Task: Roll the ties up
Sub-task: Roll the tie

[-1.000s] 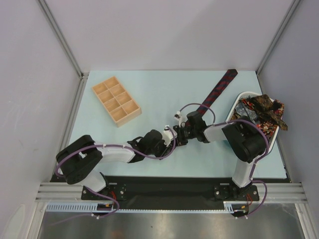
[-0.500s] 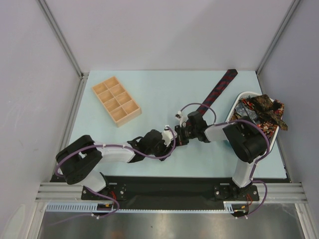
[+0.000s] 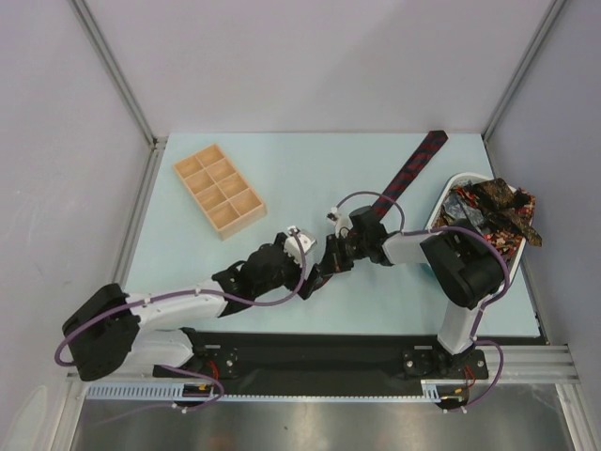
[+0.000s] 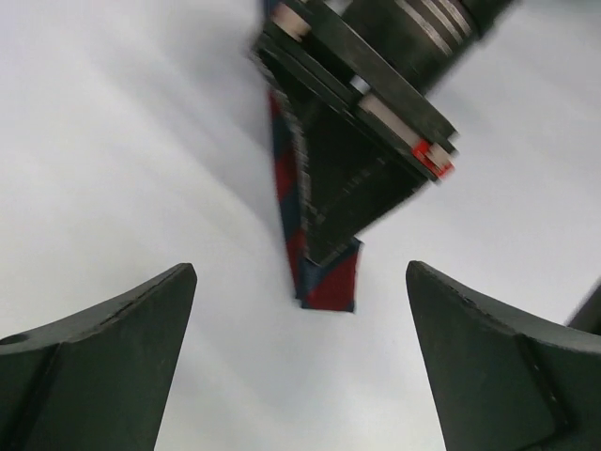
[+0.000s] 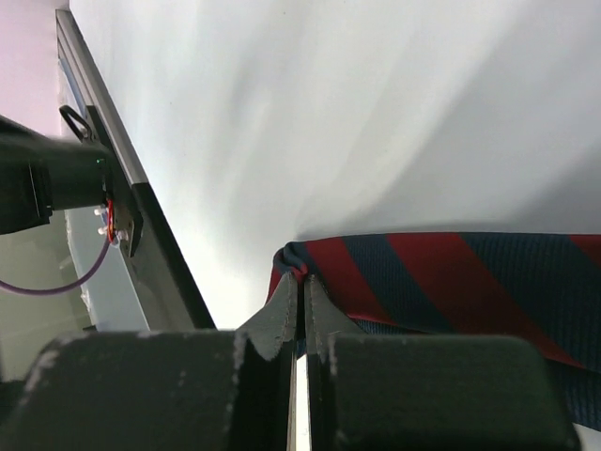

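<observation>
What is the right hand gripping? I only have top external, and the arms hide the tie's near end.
Observer: On the right wrist view, the right hand is shut on the end of the navy-and-red striped tie.
Operator: Flat or folded there?
Observer: It looks doubled over at the pinch, with a second layer showing under the striped one.
Operator: Left hand?
Observer: On the left wrist view, the left hand is wide open, straddling that end without touching it.
</observation>
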Controlling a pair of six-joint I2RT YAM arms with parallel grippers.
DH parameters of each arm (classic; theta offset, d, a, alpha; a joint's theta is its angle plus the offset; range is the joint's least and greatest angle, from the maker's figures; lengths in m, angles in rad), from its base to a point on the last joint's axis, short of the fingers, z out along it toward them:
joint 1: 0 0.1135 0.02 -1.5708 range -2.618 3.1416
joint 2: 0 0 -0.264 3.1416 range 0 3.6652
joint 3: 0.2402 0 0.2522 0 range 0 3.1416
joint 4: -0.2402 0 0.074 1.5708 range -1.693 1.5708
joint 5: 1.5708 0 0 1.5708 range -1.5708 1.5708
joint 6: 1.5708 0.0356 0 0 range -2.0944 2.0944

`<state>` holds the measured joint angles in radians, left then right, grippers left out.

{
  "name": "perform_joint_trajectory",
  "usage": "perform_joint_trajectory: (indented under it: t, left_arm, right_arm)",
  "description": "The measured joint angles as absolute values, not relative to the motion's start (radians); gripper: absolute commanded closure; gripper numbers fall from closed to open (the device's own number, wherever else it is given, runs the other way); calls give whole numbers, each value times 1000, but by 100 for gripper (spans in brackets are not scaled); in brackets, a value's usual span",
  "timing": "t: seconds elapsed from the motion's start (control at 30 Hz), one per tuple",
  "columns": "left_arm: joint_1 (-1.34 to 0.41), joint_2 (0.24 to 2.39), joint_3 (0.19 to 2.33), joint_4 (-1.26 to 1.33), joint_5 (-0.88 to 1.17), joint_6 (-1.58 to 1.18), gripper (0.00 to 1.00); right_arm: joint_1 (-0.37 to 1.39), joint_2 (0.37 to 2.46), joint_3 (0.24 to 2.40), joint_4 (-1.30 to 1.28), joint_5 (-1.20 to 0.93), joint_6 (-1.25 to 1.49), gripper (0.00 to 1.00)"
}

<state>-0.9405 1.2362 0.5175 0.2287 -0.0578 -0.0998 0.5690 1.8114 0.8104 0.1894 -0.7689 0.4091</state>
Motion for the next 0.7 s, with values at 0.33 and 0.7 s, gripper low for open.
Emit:
perform_joint_trajectory:
  t: [0.33, 0.7]
  left_arm:
    - [-941, 1206, 524, 234, -202, -96, 0]
    - [-980, 1440, 580, 241, -128, -22, 0]
  right_arm:
    - [588, 1810, 871, 148, -757, 388, 100]
    - [580, 1840, 915, 103, -768, 331, 99]
